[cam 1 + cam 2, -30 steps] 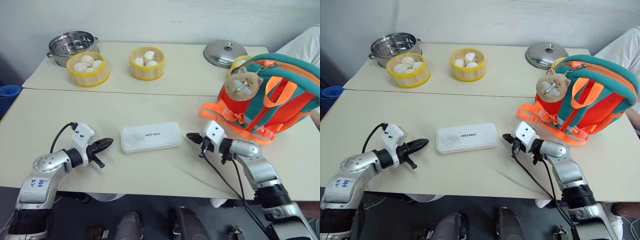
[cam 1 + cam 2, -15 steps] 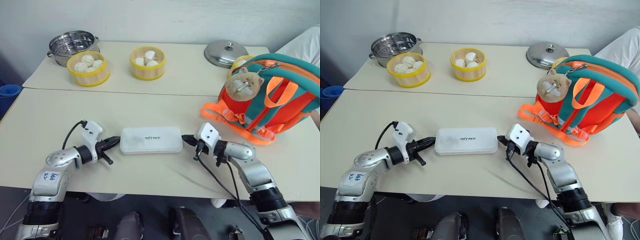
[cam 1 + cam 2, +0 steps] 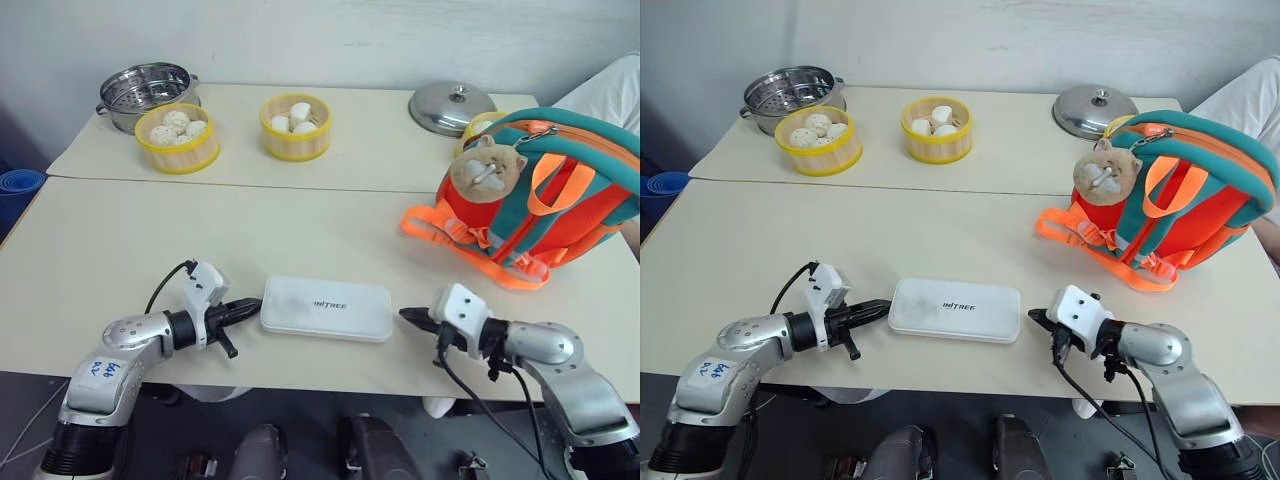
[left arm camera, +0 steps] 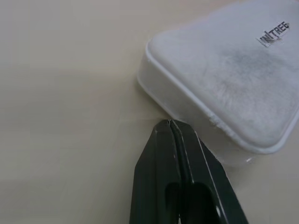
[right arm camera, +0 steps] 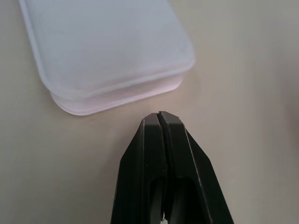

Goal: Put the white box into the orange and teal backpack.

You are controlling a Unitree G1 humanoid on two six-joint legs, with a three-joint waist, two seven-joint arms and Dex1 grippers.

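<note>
White box (image 3: 326,308) slid nearer the beige table's (image 3: 100,240) front edge, both tools pressed together, pale wall behind.

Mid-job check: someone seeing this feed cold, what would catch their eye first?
Probably the orange and teal backpack, standing at the table's right side with a plush cat charm hanging on it. Next, the white box lying flat near the front edge, flanked by the shut left end effector and right end effector.
</note>
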